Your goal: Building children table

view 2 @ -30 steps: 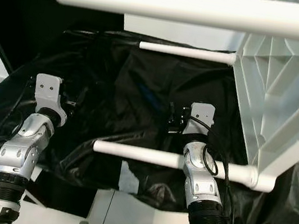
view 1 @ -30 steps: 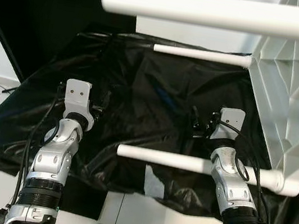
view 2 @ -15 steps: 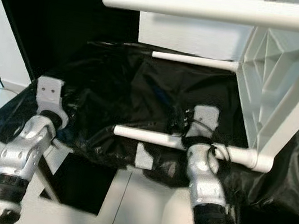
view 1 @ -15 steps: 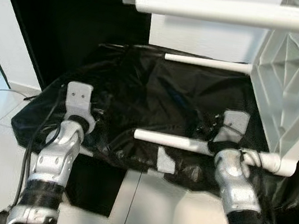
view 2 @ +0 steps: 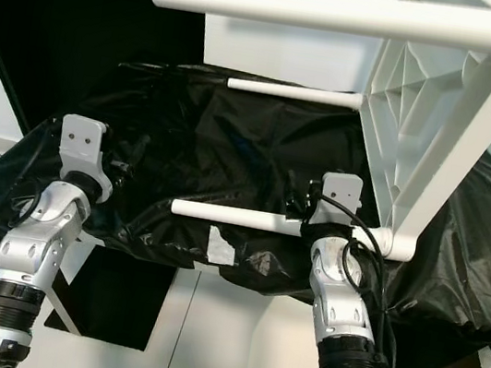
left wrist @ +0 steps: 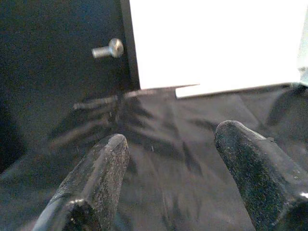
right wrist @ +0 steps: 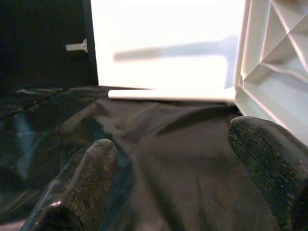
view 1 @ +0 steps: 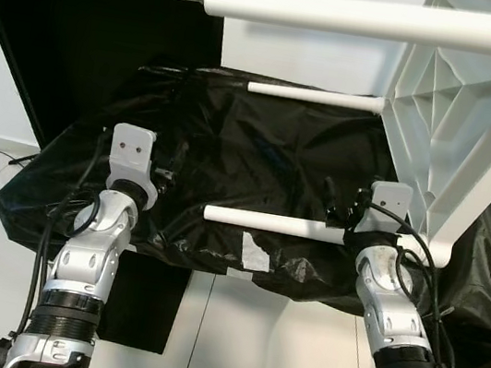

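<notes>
A black plastic sheet (view 1: 259, 158) spreads across the middle. At 2 o'clock, the white children's table (view 1: 462, 116) lies tipped on its side on it, ribbed underside and legs (view 1: 272, 223) pointing toward 9 o'clock, long axes level. No readable writing. Left gripper (left wrist: 173, 192) and right gripper (right wrist: 178, 187) hover over the sheet, fingers apart, empty.

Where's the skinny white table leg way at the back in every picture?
Left eye view: the far table leg lies along the black sheet's back edge, upper middle.
Right eye view: same spot, upper middle.
Left wrist view: probably the pale bar under the white wall.
Right wrist view: a white bar meeting the ribbed tabletop.
Shared landmark: the black sheet.
</notes>
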You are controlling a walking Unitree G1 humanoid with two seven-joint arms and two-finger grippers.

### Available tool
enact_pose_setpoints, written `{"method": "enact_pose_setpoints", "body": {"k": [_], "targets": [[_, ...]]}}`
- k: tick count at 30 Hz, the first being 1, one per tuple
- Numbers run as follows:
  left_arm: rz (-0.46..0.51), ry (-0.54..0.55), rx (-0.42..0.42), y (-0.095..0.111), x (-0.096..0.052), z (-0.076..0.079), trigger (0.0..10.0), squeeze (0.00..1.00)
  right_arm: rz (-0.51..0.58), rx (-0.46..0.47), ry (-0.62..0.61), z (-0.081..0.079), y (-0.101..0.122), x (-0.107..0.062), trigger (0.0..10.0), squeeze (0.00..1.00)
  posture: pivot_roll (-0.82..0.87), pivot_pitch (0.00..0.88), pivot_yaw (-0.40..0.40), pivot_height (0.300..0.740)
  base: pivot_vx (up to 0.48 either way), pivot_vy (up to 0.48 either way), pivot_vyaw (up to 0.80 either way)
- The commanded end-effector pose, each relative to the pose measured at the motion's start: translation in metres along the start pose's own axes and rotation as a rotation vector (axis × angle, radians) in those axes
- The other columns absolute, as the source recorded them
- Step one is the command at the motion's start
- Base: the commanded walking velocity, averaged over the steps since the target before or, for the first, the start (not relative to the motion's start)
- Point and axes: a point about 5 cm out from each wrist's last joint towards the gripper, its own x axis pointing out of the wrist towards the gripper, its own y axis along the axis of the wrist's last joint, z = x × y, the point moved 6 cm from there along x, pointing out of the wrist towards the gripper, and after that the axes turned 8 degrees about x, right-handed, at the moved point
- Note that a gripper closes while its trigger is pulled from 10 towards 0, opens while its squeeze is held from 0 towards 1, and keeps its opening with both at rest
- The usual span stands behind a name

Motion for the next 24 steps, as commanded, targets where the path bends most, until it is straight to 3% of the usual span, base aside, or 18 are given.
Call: {"method": "enact_pose_setpoints", "body": {"k": [1,4,11,24], "targets": [[0.035,-0.023,0.026,0.009,0.000,0.001,10.0,0.00,-0.008,-0.001,-0.010,0.006,-0.001,-0.002,10.0,0.00,0.08,0.000,-0.022,0.740,0.000,0.000,0.00],[0.083,-0.020,0.069,0.020,-0.003,-0.005,10.0,0.00,-0.002,0.001,-0.011,0.012,0.002,-0.008,10.0,0.00,0.08,0.000,-0.015,0.740,0.000,0.000,0.00],[0.113,-0.034,0.055,0.027,-0.008,-0.008,10.0,0.00,-0.013,0.007,-0.016,0.016,0.001,-0.016,10.0,0.00,0.08,0.000,-0.009,0.740,0.000,0.000,0.00],[0.142,-0.056,0.040,0.032,-0.010,0.001,10.0,0.00,0.004,-0.011,0.012,0.013,0.010,-0.020,10.0,0.00,0.06,0.000,0.001,0.740,0.000,0.000,0.00]]}}
